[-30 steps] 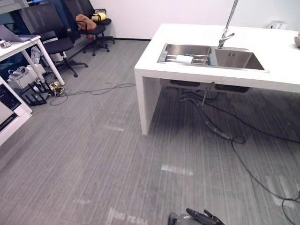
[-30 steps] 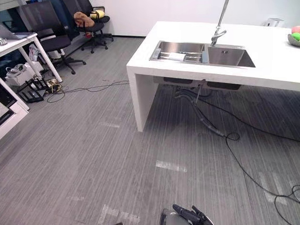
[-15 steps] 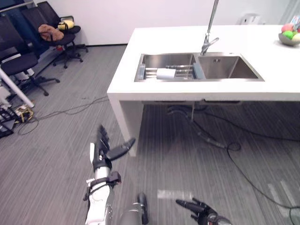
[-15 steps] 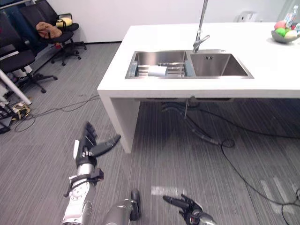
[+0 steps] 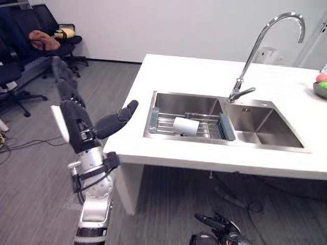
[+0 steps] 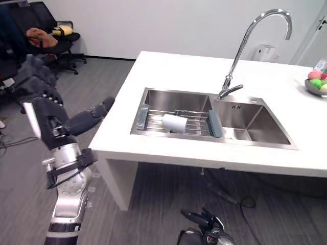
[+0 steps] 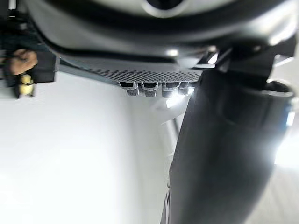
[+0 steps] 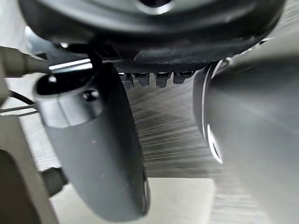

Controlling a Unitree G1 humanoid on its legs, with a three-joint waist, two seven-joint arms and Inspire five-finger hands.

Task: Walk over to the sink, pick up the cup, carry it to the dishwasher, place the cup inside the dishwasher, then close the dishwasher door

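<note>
— Where was the cup [image 5: 185, 126] just then?

— On its side on the wire rack [image 5: 164, 125] across the left basin of the sink [image 5: 179, 103], nearer the desk's [image 5: 184, 71] front edge than its back one. Nothing was touching it.

— And the hands?

— The left hand [image 5: 77, 126] was held up just off the desk's front left corner, fingers straight and the thumb pointing at the edge, holding nothing. The right hand [image 5: 225, 228] hung low near the floor, fingers loosely spread, empty too.

— So the step was the approach and reach?

— That's how I read it. The robot was close to the desk, but the cup was well apart from either hand. I'd have wanted it squared up to the front edge at the left basin before reaching.

— Which hand would you have used?

— The left, as it was up and on that side. It would have had to come in over the rim, stay clear of the tap [image 5: 251, 60], and close round the cup's body. Lying like that, a nudge could have rolled it along the rack.
</note>
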